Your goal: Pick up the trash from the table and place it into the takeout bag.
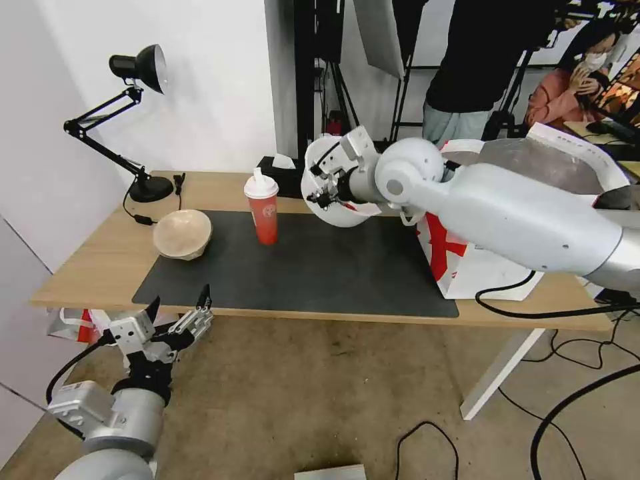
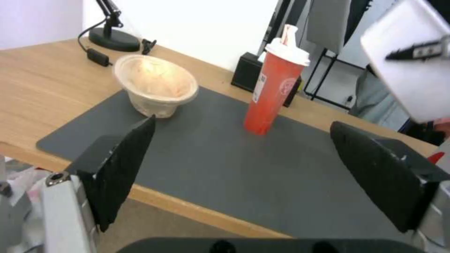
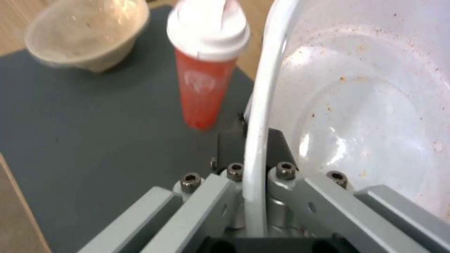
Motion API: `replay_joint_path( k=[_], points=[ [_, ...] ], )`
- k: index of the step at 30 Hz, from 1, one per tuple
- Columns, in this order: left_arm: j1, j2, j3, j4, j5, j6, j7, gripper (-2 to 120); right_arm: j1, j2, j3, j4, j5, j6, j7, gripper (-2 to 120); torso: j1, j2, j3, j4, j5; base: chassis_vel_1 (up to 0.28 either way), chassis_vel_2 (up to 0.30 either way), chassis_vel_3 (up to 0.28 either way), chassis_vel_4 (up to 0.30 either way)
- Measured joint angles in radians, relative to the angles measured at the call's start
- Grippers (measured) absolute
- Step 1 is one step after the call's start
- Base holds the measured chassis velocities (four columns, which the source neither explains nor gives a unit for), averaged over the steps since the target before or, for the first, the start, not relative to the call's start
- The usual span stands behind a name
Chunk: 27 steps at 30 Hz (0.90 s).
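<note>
Left end effector hovers open before the table.

Smooth silver-grey arm shells, rounded white elbow joint, black cables trailing from both arms, left gripper with black pointed fingers on pale metal links, right gripper with grey linkage bars, hex-socket screws

no text could be read; the red cup bore a round pale emblem and a white label, both illegible.
</note>
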Motion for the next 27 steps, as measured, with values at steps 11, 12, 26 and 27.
replay_joint_path(
  k=[11, 12, 26, 27],
  points=[
    [0.000, 0.006, -0.002, 0.000, -0.005, 0.000, -0.001, 100, 0.119, 0.007, -0.012, -0.017, 0.041, 0.000, -0.008, 0, 0.000, 0.000, 0.000, 0.0000, -0.0001, 0.000, 0.000, 0.000, 0.000],
    [0.000, 0.007, -0.002, 0.000, -0.006, 0.000, -0.002, 100, 0.130, 0.007, -0.013, -0.023, 0.045, 0.000, -0.010, 0, 0.000, 0.000, 0.000, 0.0000, 0.0001, 0.000, 0.000, 0.000, 0.000],
    [-0.002, 0.014, -0.002, 0.000, -0.010, 0.000, -0.004, 100, 0.195, -0.074, -0.041, -0.013, 0.068, 0.000, -0.009, 0, 0.000, 0.000, 0.000, 0.0000, 0.0001, 0.000, 0.000, 0.000, 0.000],
    [-0.002, 0.015, -0.002, 0.000, -0.010, 0.000, -0.004, 100, 0.198, -0.088, -0.041, -0.007, 0.069, 0.000, -0.008, 0, 0.000, 0.000, 0.000, 0.0000, 0.0001, 0.000, 0.000, 0.000, 0.000]
  ],
)
